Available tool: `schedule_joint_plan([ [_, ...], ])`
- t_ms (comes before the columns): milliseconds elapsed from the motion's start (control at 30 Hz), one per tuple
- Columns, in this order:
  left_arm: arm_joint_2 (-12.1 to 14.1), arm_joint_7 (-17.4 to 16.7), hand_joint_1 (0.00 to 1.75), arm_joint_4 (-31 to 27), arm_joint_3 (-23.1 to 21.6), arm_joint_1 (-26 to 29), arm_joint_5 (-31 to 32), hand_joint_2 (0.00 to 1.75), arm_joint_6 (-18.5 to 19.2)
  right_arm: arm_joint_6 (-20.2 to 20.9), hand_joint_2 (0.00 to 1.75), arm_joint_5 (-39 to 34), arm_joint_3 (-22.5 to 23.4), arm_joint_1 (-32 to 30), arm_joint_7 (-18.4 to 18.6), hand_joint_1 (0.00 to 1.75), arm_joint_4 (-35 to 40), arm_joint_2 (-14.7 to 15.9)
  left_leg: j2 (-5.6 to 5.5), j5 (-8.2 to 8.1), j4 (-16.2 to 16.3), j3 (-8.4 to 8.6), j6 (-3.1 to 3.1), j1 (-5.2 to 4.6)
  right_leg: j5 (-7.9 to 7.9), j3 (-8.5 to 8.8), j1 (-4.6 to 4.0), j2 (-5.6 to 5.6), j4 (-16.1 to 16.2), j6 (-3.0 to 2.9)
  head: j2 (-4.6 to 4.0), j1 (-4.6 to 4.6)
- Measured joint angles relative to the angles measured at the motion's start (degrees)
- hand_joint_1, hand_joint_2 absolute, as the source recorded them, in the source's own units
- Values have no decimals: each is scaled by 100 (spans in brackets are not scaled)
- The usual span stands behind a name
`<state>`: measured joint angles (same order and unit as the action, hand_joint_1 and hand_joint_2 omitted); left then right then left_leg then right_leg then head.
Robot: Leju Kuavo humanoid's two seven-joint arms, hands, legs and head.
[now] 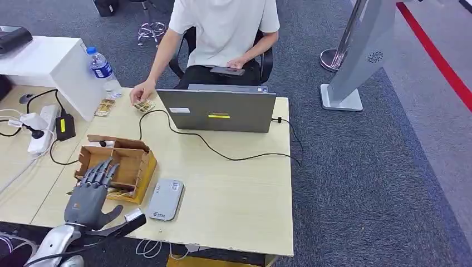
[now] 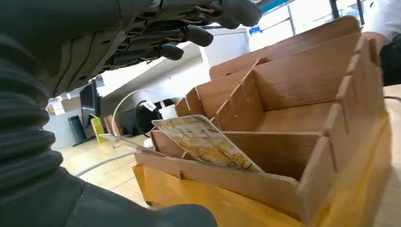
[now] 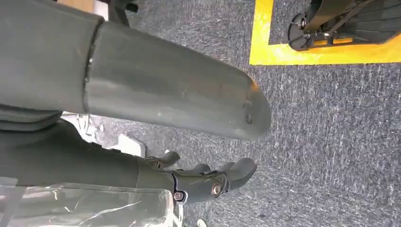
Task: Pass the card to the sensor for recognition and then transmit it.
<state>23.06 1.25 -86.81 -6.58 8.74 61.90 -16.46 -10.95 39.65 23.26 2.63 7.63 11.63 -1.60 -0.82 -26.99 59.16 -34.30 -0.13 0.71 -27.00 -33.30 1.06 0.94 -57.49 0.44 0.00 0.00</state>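
The card (image 2: 205,142) leans tilted in the near compartment of the wooden divider box (image 1: 136,167), one corner poking above the front wall. I have my left hand (image 1: 92,192) hovering beside it, fingers spread and empty, so I judge the reach is in from the side. My right hand (image 3: 208,182) hangs by the floor, fingers open and empty, well away. The grey card reader (image 1: 166,199) sits just beside the box.
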Motion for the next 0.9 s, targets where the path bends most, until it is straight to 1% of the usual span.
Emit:
schedule_joint_plan([
  [233, -157, 195, 0, 234, 186, -168, 2, 175, 13, 26, 0, 70, 0, 2, -4, 0, 0, 0, 0, 0, 0, 1, 0, 0, 0, 0, 0, 0, 0, 0, 0, 2],
  [267, -177, 234, 134, 262, 207, -188, -28, 175, 22, 26, 0, 85, 0, 3, -6, 0, 0, 0, 1, 0, 0, 1, 0, 0, 0, 0, 0, 0, 0, 0, 0, 0],
  [300, -199, 253, 175, 288, 218, -207, -42, 175, 26, 28, 0, 98, 0, 4, -9, 0, 0, 0, 1, 0, 0, 1, 0, 0, 0, 0, 0, 0, 0, 0, 0, 0],
  [633, -302, 481, 175, 424, 361, -256, -394, 175, 151, 70, 0, 138, 0, 7, -26, 0, 0, 0, 1, 0, 0, 0, 0, 0, 0, -1, 0, 0, 0, 0, 0, 0],
  [900, -378, 548, 175, 441, 441, -257, -450, 175, 98, 79, 0, 183, 0, 9, -26, 0, 0, 2, 1, 0, 0, 0, 0, 0, 0, 0, 0, 0, 0, 0, 0, 2],
])
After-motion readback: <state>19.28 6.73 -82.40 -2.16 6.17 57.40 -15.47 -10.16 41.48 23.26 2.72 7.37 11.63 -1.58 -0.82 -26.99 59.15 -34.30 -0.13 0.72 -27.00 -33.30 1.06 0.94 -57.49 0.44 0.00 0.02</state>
